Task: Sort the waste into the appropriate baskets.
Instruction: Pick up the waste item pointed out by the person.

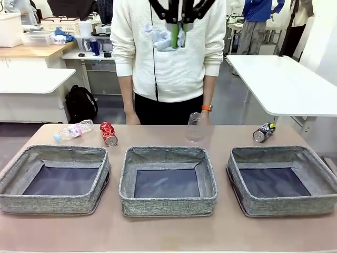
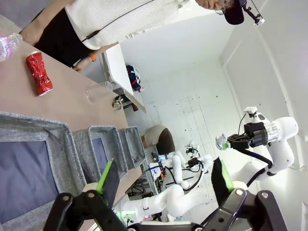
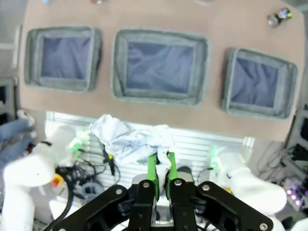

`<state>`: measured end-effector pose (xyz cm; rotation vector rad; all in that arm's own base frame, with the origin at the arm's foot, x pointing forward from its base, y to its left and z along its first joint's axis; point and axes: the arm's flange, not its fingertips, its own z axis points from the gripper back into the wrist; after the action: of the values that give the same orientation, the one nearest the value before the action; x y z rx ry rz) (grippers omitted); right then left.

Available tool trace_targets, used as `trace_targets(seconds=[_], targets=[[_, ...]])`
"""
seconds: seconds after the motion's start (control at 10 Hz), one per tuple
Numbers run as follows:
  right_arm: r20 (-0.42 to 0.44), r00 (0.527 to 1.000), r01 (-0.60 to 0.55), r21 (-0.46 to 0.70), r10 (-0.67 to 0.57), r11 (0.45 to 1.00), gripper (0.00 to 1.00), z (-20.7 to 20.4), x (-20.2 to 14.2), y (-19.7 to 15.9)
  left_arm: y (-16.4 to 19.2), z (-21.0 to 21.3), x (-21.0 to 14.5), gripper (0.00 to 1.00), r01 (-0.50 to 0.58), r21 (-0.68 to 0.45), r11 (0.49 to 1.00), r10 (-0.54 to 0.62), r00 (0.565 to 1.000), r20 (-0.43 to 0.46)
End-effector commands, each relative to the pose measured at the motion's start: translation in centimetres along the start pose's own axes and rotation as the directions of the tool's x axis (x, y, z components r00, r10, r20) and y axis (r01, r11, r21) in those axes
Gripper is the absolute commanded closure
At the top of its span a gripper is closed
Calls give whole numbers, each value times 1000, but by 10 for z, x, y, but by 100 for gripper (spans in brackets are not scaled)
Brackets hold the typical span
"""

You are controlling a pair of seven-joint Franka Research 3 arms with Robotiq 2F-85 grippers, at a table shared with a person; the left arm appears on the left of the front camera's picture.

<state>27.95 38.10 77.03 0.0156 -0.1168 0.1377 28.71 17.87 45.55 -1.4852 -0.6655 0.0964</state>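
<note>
In the front view, the right gripper (image 1: 176,29) is hanging high above the middle basket (image 1: 168,203), its jaws pinching a crumpled white scrap (image 1: 162,40) in front of the person (image 1: 168,58). On the table (image 1: 168,232), beyond the middle basket and to its left, a crushed red can (image 1: 108,133) is lying, with a clear plastic bottle (image 1: 73,130) farther left. A clear plastic cup (image 1: 195,128) is standing upside down just behind the middle basket, and a dark can (image 1: 264,132) is lying far off to its right.

In the left wrist view, the left gripper (image 2: 163,173) is hovering with its jaws spread wide and holding nothing. The middle basket (image 2: 83,154) is sitting between the other two, and the red can (image 2: 38,72), the cup (image 2: 98,91) and the dark can (image 2: 117,102) are resting beyond them.

In the right wrist view, the right gripper (image 3: 161,163) is looking down at the middle basket (image 3: 160,98), its green pads clamping the white scrap (image 3: 127,137) well above it.
</note>
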Motion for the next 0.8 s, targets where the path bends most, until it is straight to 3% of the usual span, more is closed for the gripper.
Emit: trace_targets(seconds=[0.0, 0.7], targets=[[2, 1000, 12, -6, -12, 1000, 92, -4, 4, -7, -2, -2, 0, 0, 22, -19, 1000, -22, 1000, 10], [2, 1000, 12, -6, -12, 1000, 92, -4, 4, -7, -2, -2, 0, 0, 22, -19, 1000, -22, 1000, 10]])
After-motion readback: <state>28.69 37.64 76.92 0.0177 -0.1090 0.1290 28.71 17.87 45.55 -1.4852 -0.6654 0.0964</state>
